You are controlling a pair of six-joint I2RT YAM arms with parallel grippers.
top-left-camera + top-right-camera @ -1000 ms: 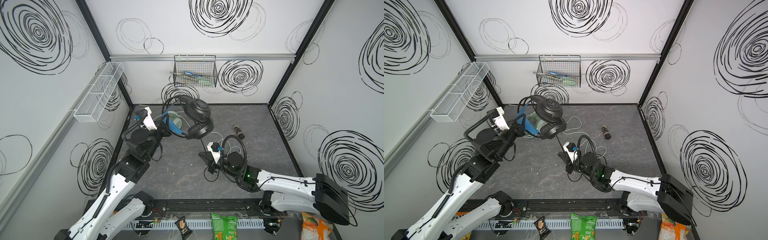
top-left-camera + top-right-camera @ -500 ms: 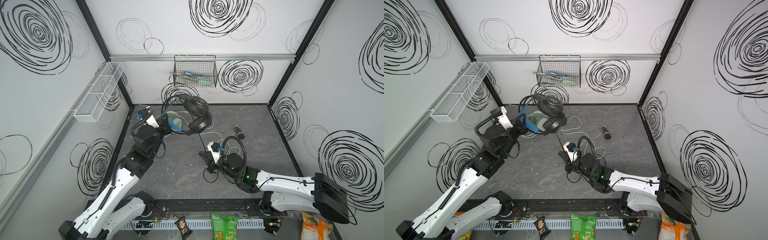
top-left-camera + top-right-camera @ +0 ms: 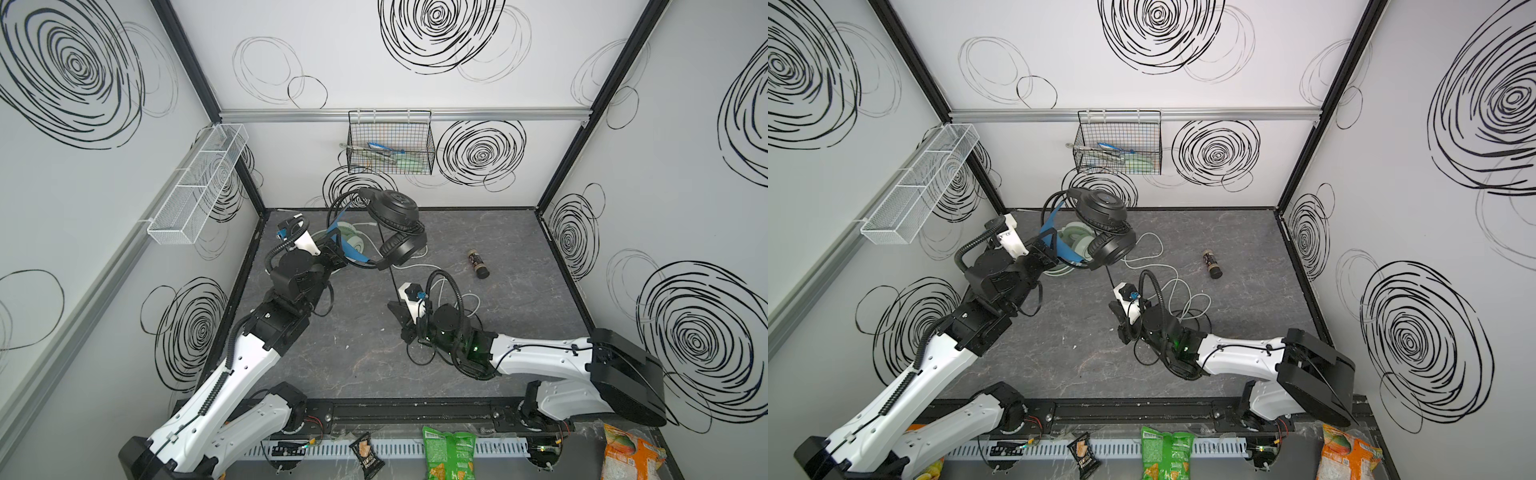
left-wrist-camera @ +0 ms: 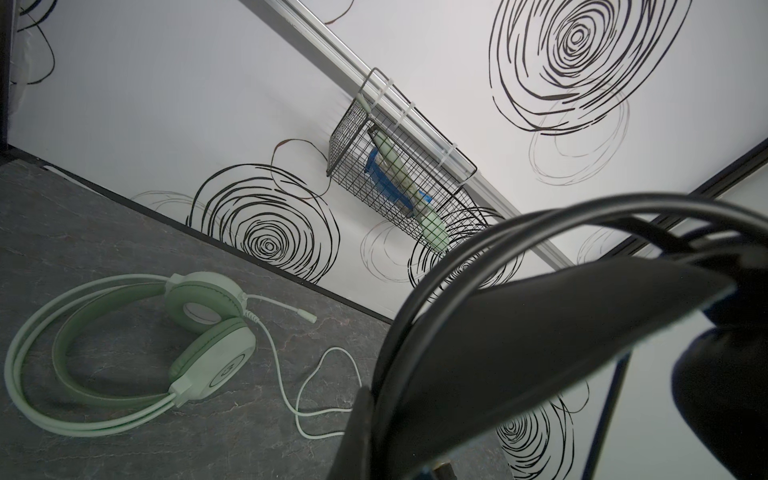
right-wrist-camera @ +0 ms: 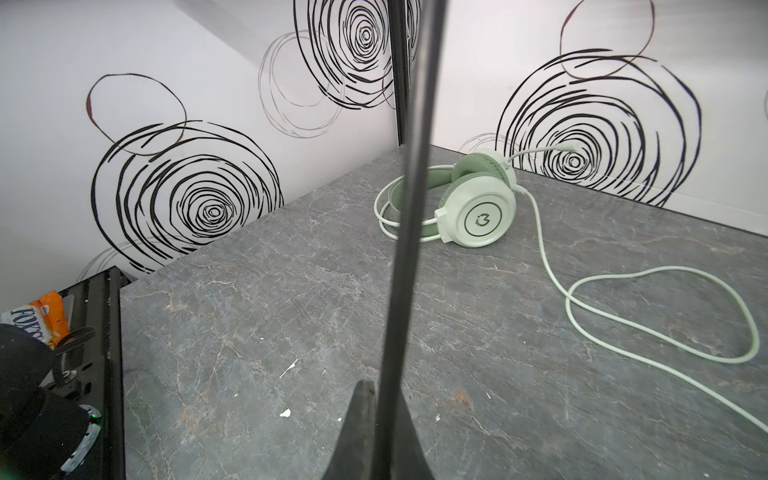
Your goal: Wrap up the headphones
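Note:
The black headphones point(image 3: 395, 210) point(image 3: 1100, 208) hang in the air at the back left. My left gripper point(image 3: 337, 257) point(image 3: 1045, 254) point(image 4: 374, 419) is shut on their headband point(image 4: 540, 332). Their black cable point(image 3: 390, 276) point(image 5: 409, 208) runs taut down to my right gripper point(image 3: 397, 311) point(image 3: 1116, 311) point(image 5: 384, 399), which is shut on it well above the table. Slack black cable point(image 3: 419, 359) loops beside that arm. The mint-green headphones point(image 3: 348, 237) point(image 3: 1074, 235) point(image 4: 208, 332) point(image 5: 478, 208) lie flat on the table beneath the black ones. Their white cable point(image 3: 417, 266) point(image 3: 1167, 282) point(image 5: 623, 316) trails loosely to the right.
A small dark bottle point(image 3: 478, 264) point(image 3: 1212, 264) lies on the table at the back right. A black wire basket point(image 3: 390, 145) hangs on the back wall and a white mesh rack point(image 3: 195, 187) on the left wall. Snack bags point(image 3: 446, 455) lie along the front edge.
My left arm has turned its wrist and lowered the black headphones slightly. The right gripper has moved a little to the left and down, still shut on the cable.

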